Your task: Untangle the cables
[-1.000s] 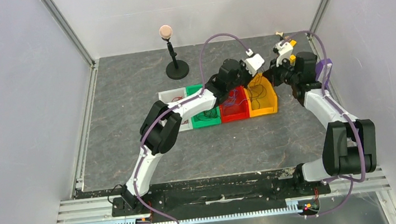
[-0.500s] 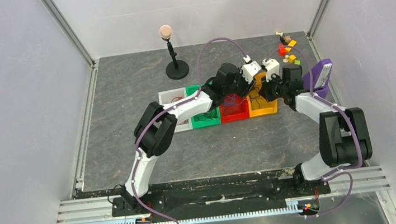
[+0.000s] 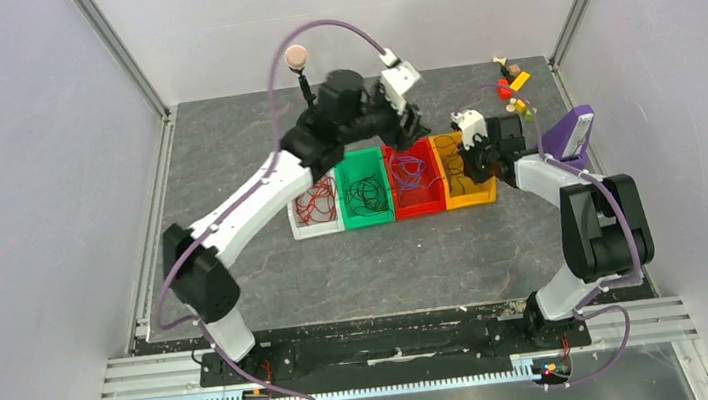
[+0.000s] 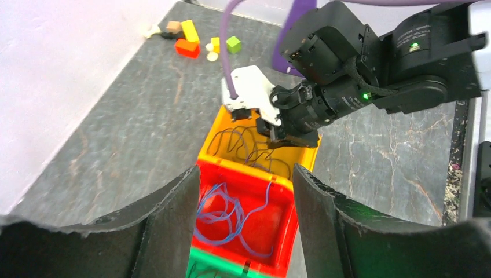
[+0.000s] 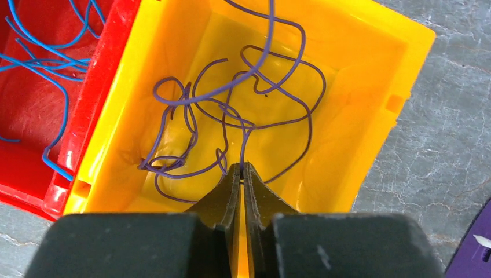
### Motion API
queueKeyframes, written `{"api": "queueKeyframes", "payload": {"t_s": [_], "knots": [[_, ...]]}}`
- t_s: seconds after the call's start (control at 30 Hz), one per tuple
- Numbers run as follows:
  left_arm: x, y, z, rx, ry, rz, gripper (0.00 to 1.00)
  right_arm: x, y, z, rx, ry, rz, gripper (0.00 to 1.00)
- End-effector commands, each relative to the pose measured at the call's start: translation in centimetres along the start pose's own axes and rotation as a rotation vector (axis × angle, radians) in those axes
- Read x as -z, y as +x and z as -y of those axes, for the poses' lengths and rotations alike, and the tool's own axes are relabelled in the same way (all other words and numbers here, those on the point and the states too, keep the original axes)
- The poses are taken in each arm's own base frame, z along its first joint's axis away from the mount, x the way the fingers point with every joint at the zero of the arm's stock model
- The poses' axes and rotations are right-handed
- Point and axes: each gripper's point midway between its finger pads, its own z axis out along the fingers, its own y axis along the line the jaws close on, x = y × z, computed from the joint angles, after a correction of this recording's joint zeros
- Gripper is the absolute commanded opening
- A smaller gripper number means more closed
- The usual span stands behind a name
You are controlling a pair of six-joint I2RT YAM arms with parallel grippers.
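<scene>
Four small open bins stand touching in a row on the dark grey table [image 3: 224, 154], and the cables are sorted into them by colour. From left to right, the white bin [image 3: 318, 230] holds the red cables [image 3: 315, 202], the green bin [image 3: 369, 220] holds the black cables [image 3: 366, 195], the red bin [image 3: 422, 209] holds the blue cables [image 3: 413, 171], and the yellow bin [image 3: 474, 198] holds the purple cables [image 5: 234, 116]. Each clump lies loose on the floor of its bin, in open loops that cross one another.

The left arm reaches up and over the far side of the row. The left gripper [image 4: 246, 174] hangs above the red bin with its fingers spread wide and nothing between them. Its wrist camera looks down past them onto the blue loops and into the yellow bin just beyond.

The right arm comes in from the right side, and the right gripper [image 5: 241, 168] points down into the yellow bin. Its jaws are pressed together, and a single purple strand runs straight into the seam at the fingertips, so it pinches that one strand. The rest of the purple clump is spread below and ahead of the tips.

A handful of small coloured blocks [image 3: 513, 86] lies in the far right corner of the table, well apart from the bins. A black stand with a pinkish round top [image 3: 297, 58] rises at the far side, partly hidden by the left arm.
</scene>
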Motion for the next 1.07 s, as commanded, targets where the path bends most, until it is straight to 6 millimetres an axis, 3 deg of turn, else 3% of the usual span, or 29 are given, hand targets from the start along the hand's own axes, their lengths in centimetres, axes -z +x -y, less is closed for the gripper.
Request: {"api": "queueKeyframes", "payload": {"t_s": [0.0, 0.17, 0.33, 0.47, 0.57, 0.63, 0.73, 0.87, 1.03], "knots": [[7.0, -1.5, -1.5, 0.079, -0.040, -0.052, 0.68, 0.6, -1.6, 0.6, 0.023, 0.030, -0.019, 0.10], [14.8, -0.2, -3.8, 0.244, -0.096, -0.131, 0.76, 3.3, -5.2, 0.7, 0.029, 0.040, 0.060, 0.33], [21.0, 3.2, -5.5, 0.369, -0.206, -0.256, 0.78, 6.4, -7.1, 1.3, 0.058, 0.091, 0.084, 0.75], [26.0, 5.8, -7.0, 0.391, -0.304, -0.376, 0.80, 9.9, -8.8, 1.0, 0.081, 0.081, 0.142, 0.98], [29.3, 9.3, -7.8, 0.474, -0.401, -0.505, 0.81, 13.2, -10.3, 0.0, 0.111, 0.063, 0.207, 0.98], [31.3, 10.9, -8.0, 0.504, -0.476, -0.552, 0.81, 14.6, -10.2, -0.8, 0.099, 0.047, 0.213, 0.98], [33.5, 12.7, -7.6, 0.491, -0.571, -0.564, 0.82, 15.4, -7.5, -2.2, 0.028, 0.017, 0.171, 0.98], [34.2, 15.6, -5.9, 0.537, -0.619, -0.578, 0.83, 14.5, -2.1, -4.2, -0.047, -0.010, 0.125, 0.98], [34.9, 17.9, -6.2, 0.593, -0.727, -0.605, 0.83, 14.1, -0.3, -5.1, -0.093, -0.031, 0.119, 0.98]]}}
